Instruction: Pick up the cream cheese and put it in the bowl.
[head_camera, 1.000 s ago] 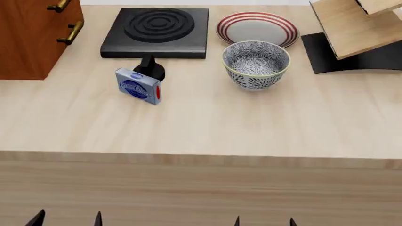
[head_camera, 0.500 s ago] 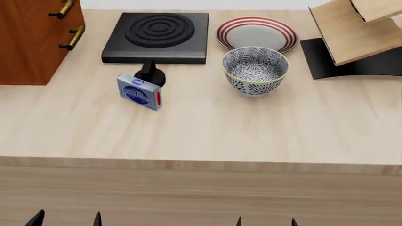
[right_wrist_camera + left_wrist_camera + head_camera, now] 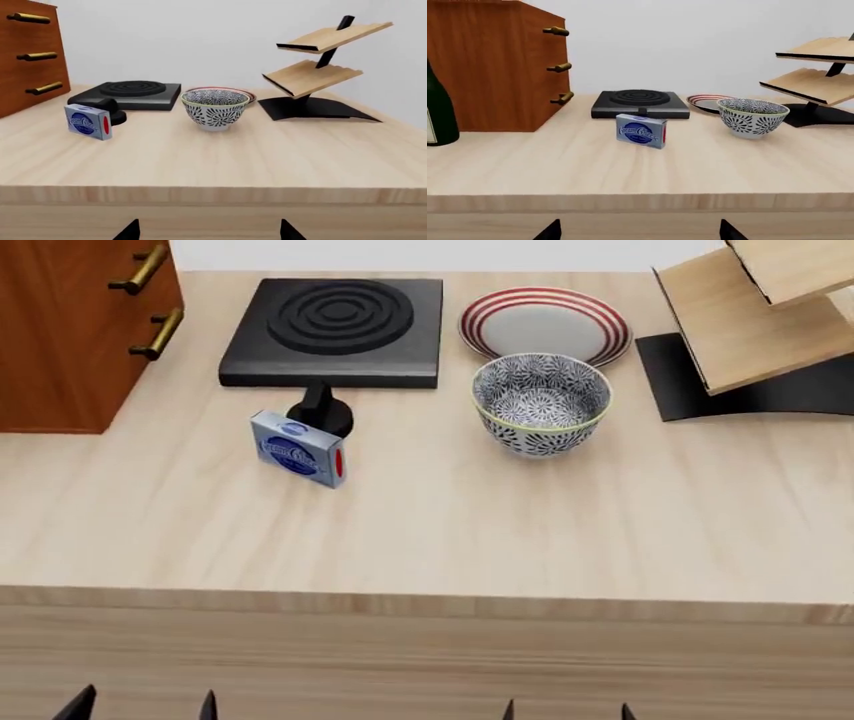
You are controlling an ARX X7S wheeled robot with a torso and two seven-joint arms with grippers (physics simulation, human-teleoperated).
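so the cream cheese (image 3: 299, 448) is standing up on its edge on the wooden counter (image 3: 427, 510), blue oval logo facing the robot and the red end on its right side. it's right in front of the black stove knob (image 3: 320, 410), which sits just ahead of the black hotplate (image 3: 336, 318) with the ring pattern. from the left wrist view the box (image 3: 641, 130) sits just in front of the burner, looking a bit turned rather than square-on.

the bowl (image 3: 542, 403) is off to the right of the box, well apart from it, upright, nothing inside it that i can see. just behind it is the red-striped plate (image 3: 545, 324), flat on the counter. from the right wrist view the bowl (image 3: 215, 108) covers most of that plate.

far right there's a wooden two-tier rack (image 3: 320, 55) on a black base, and on the left a brown cabinet (image 3: 74, 325) with brass handles. the left wrist cam also catches a dark green bottle (image 3: 439, 107) beside the cabinet.

both grippers are down below the counter's front edge, nowhere near anything. left gripper (image 3: 140, 705) and right gripper (image 3: 566, 709) only show as dark fingertips at the bottom of the head view, spread apart with nothing between them, so both are released.
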